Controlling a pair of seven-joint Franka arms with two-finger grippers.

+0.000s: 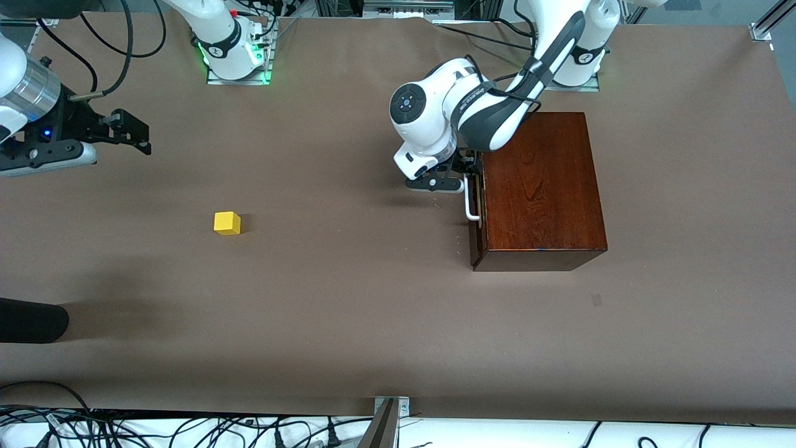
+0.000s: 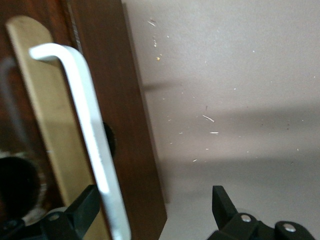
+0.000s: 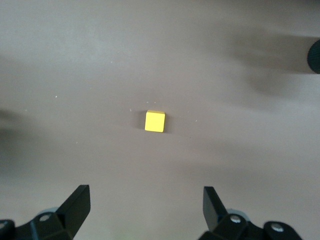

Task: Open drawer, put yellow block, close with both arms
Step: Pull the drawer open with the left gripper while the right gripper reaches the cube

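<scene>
— Black fingers are seen spread apart on the left gripper (image 1: 467, 177), which is set at the white handle (image 2: 87, 135) on the drawer (image 1: 477, 202). In the left wrist view one finger (image 2: 80, 210) lies on the drawer-front side of the bar and the other (image 2: 225, 205) out over the worktop; nothing is clamped.

— And the drawer itself?

— It is shown shut, its dark reddish front flush with the mahogany box (image 1: 541, 186). The box is stood toward the left arm's end of the worktop (image 1: 348, 298), close to that arm's base.

— What is seen of the right gripper (image 1: 134, 134)?

— It is held in the air at the right arm's edge of the worktop, jaws wide apart and empty. In the right wrist view the yellow block (image 3: 155, 121) is framed between the two fingertips but well below them, untouched.

— Where is the block placed?

— The yellow block lies alone on the bare surface toward the right arm's end, well apart from the box and nearer to the front camera than the arm bases.

— The surface and surroundings?

— The worktop is covered in a matt brown sheet, faintly speckled and shadowed. Black cables (image 1: 186, 432) are strewn along the edge nearest the front camera, and a dark rounded object (image 1: 31, 320) is seen at the right arm's edge.
</scene>
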